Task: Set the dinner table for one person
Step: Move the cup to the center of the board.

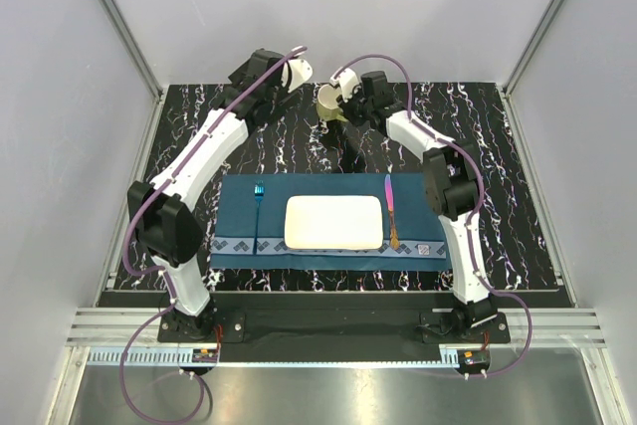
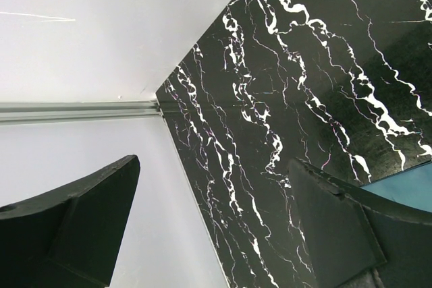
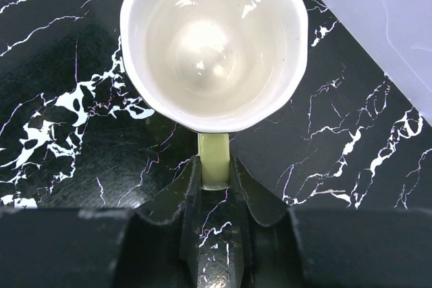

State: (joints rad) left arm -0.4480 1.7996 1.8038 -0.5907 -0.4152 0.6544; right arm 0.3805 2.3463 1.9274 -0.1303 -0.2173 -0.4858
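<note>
Where the right gripper (image 3: 214, 170) bites: its two dark fingers are closed on the pale green handle (image 3: 214, 156) of the mug (image 3: 212, 45), pinching it from both sides, beyond the far edge of the placemat (image 1: 418, 216).
Mug: white inside, empty, mouth turned up to the wrist camera; about level with the placemat's middle.
Mug handling: probably glazed ceramic, so stiff, slick and breakable. Held by the handle alone, the body's weight hangs off to one side and could swing or slip. A slow carry and a soft landing seem wise.
Left gripper (image 1: 295, 73): fingers wide apart, holding nothing, hovering well beyond the placemat's far edge, toward its left half.
Dinner table (image 1: 498, 146): black veined top lying under the placemat and reaching out past all its edges. It is hard and rigid, with nothing to grasp, only a surface to set things on, and unforgiving to a dropped mug.
On the placemat: white plate (image 1: 333, 222) in the middle; blue fork (image 1: 258, 211) to its left and pink-bladed knife (image 1: 391, 211) to its right, both apart from it.
Hard to tell: whether the mug's base rests on the table or hangs above it. The overhead view hides part of the mug behind the right gripper, though its outer wall shows plainly on the left.
</note>
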